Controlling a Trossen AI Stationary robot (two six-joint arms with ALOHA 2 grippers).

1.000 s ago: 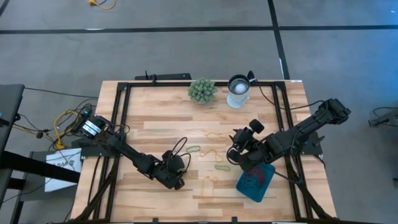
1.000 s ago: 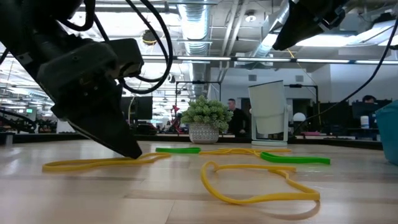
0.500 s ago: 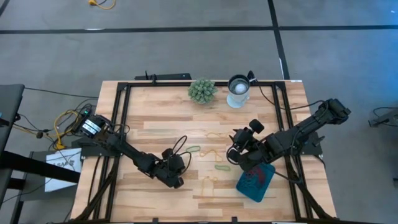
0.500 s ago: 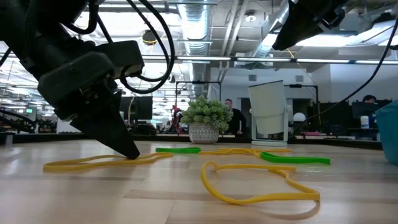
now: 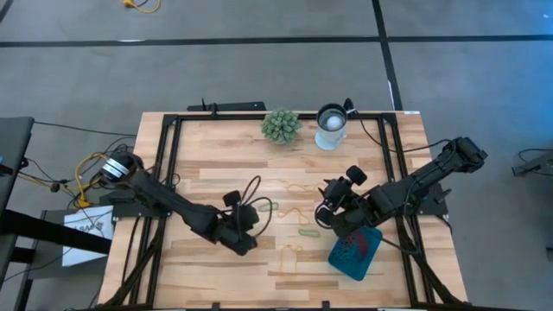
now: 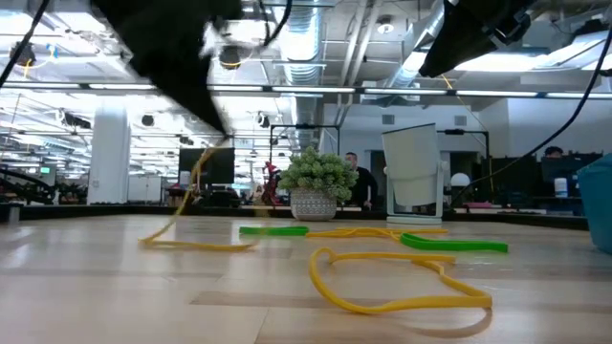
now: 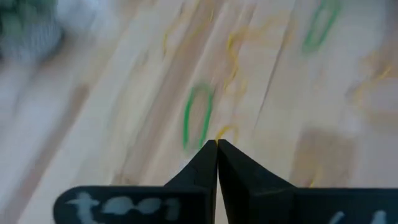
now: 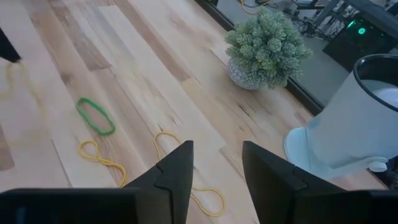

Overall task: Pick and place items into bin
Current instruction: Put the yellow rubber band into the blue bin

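Band: yellow band hung near-vertical, lower end trailed on wooden table | left gripper pinched shut on it | right gripper held part open, empty | room: office seen behind.

Four cameras, one table

From high up we look straight down on the whole wooden table. Down low we look level across the boards, very close, into the room behind. On each wrist we look forward past that arm's dark fingers, close to the wood. The high, low and right wrist views all share the spiky plant and the white cup
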